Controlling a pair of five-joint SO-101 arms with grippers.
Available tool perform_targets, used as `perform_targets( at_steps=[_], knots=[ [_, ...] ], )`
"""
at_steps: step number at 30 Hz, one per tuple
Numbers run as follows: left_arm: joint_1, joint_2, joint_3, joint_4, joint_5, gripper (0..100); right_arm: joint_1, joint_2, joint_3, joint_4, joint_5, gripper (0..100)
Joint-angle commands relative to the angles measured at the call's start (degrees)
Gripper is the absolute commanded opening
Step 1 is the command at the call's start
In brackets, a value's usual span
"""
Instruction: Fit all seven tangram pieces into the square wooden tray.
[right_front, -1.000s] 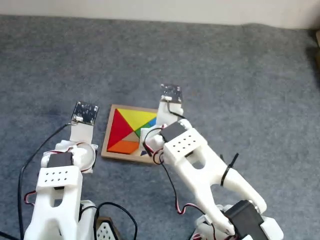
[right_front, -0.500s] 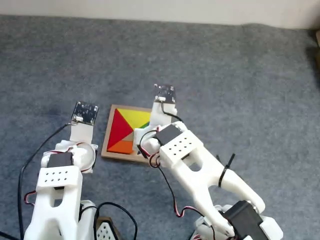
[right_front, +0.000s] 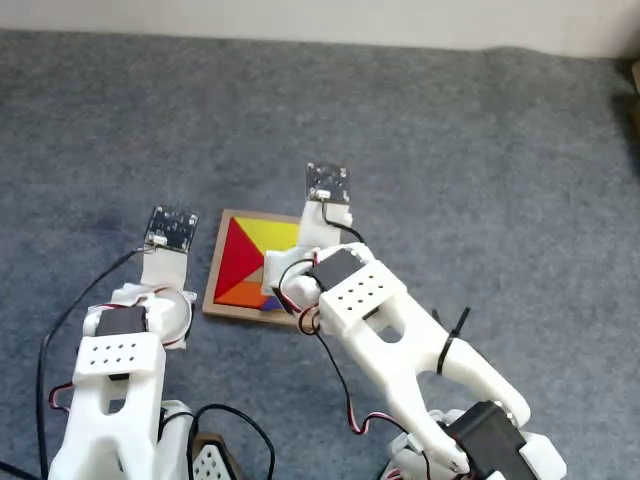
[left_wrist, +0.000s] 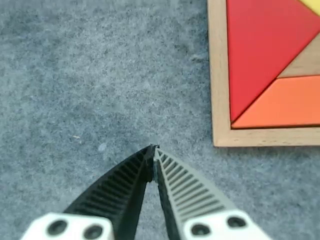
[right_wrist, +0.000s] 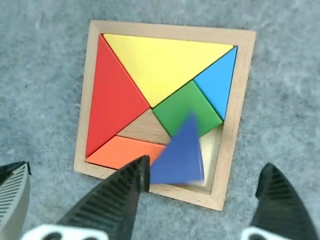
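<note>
The square wooden tray (right_wrist: 234, 120) holds a red triangle (right_wrist: 115, 100), a yellow triangle (right_wrist: 160, 60), a light blue piece (right_wrist: 219, 80), a green square (right_wrist: 184, 107) and an orange piece (right_wrist: 125, 151). A dark blue triangle (right_wrist: 180, 155) looks blurred; it lies partly over the green square and a bare slot (right_wrist: 214, 145). My right gripper (right_wrist: 206, 165) hovers over it, open, with one finger (right_wrist: 120, 192) close to the triangle. My left gripper (left_wrist: 151, 150) is shut and empty over the carpet, beside the tray's corner (left_wrist: 220, 135). The right arm (right_front: 350, 290) covers the right part of the tray (right_front: 215, 280).
Grey carpet (right_front: 450, 150) surrounds the tray on all sides. A small triangular patch of bare wood (right_wrist: 145, 127) shows between the red, green and orange pieces. The left arm (right_front: 125, 340) stands just left of the tray.
The right arm has barely moved over the tray, still hiding some of the coloured pieces. The left arm has stayed put.
</note>
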Motion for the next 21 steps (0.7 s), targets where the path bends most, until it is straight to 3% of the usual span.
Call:
perform_targets(
  at_steps=[1, 5, 7, 10, 15, 21],
  knots=[
    [-0.7, -1.0, -0.2, -0.8, 0.2, 3, -0.4, -2.9, -0.9, -0.8, -0.1, 32.8],
    [-0.7, -1.0, -0.2, -0.8, 0.2, 3, 2.0, -3.5, -1.0, -0.7, 0.1, 27.2],
    [-0.7, -1.0, -0.2, -0.8, 0.2, 3, 4.4, -3.4, -1.1, -0.8, 0.4, 16.4],
    [-0.7, -1.0, -0.2, -0.8, 0.2, 3, 6.0, -2.9, -2.2, -1.1, 7.8, 0.7],
    [-0.7, -1.0, -0.2, -0.8, 0.2, 3, 6.3, -3.6, -2.4, -0.6, 14.8, 0.5],
    [-0.7, -1.0, -0.3, -0.8, 0.2, 3, 11.1, -3.6, -2.9, 7.2, 20.7, 0.5]
  ],
)
